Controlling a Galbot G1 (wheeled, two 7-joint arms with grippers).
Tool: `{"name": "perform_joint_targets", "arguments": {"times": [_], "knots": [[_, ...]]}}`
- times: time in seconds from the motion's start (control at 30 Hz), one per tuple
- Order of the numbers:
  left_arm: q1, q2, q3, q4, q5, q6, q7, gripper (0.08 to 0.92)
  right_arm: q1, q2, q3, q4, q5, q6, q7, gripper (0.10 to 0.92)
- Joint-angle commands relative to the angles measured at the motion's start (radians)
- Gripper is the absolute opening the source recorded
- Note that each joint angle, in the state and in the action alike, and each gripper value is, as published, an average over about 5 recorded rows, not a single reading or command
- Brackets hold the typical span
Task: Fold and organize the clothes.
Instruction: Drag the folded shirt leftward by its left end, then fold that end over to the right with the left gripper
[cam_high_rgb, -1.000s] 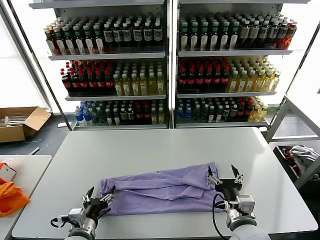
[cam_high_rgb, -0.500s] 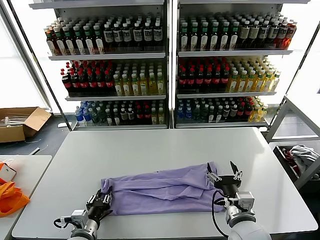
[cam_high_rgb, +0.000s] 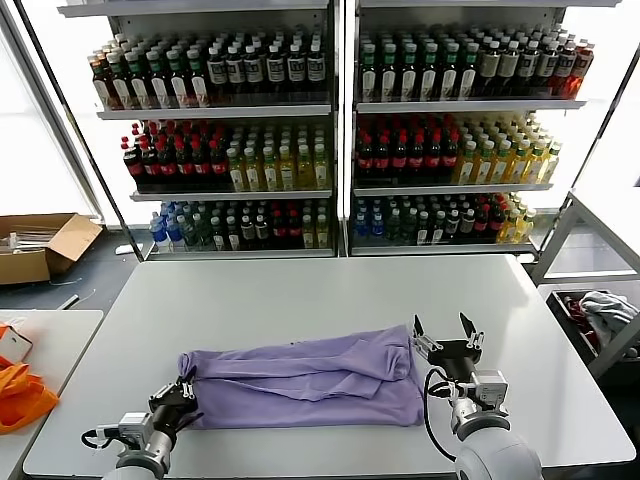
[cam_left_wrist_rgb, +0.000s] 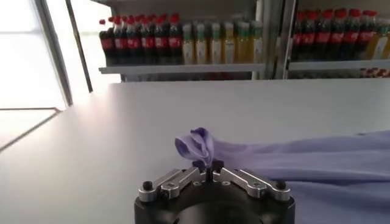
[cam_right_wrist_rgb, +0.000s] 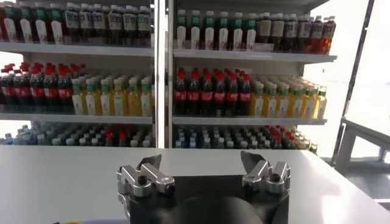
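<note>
The lavender T-shirt (cam_high_rgb: 305, 388) lay bunched along the surface's (cam_high_rgb: 300, 300) near edge. The left end effector (cam_left_wrist_rgb: 208, 172) pinched its corner; the right end effector (cam_high_rgb: 444, 340) gaped wide beside it. No label was legible.

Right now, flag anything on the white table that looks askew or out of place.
Only the lavender short-sleeved T-shirt looks untidy: it lies in a rumpled, uneven band on the white table, one end bunched where the left gripper is shut on it. The right gripper hangs open at the other end. No spills or damage.
</note>
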Motion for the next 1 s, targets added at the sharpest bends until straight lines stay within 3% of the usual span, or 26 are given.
{"name": "perform_joint_targets", "arguments": {"times": [0.03,0.17,0.3,0.5,0.73,1.0], "knots": [[-0.011,0.248,-0.342,-0.019,-0.045,-0.022,0.01,0.106,0.022,0.006,-0.005,-0.009,0.005,0.0,0.002,0.823],[0.0,0.341,-0.44,0.009,-0.085,-0.016,0.011,0.106,0.022,0.013,-0.01,-0.009,0.005,-0.001,0.003,0.823],[0.006,0.357,-0.452,0.001,-0.098,-0.011,0.013,0.106,0.023,0.022,-0.014,-0.004,0.001,-0.008,0.014,0.823],[0.014,0.224,-0.331,-0.078,-0.076,-0.011,0.019,0.106,0.008,0.03,-0.012,0.012,-0.002,-0.038,0.019,0.823],[0.004,0.045,-0.065,-0.114,0.019,-0.023,0.025,0.106,-0.041,0.014,0.009,0.038,-0.01,-0.037,0.006,0.823],[-0.029,0.008,0.082,-0.058,0.073,-0.015,0.019,0.106,-0.111,0.018,0.029,0.079,-0.034,-0.021,-0.002,0.823]]}}
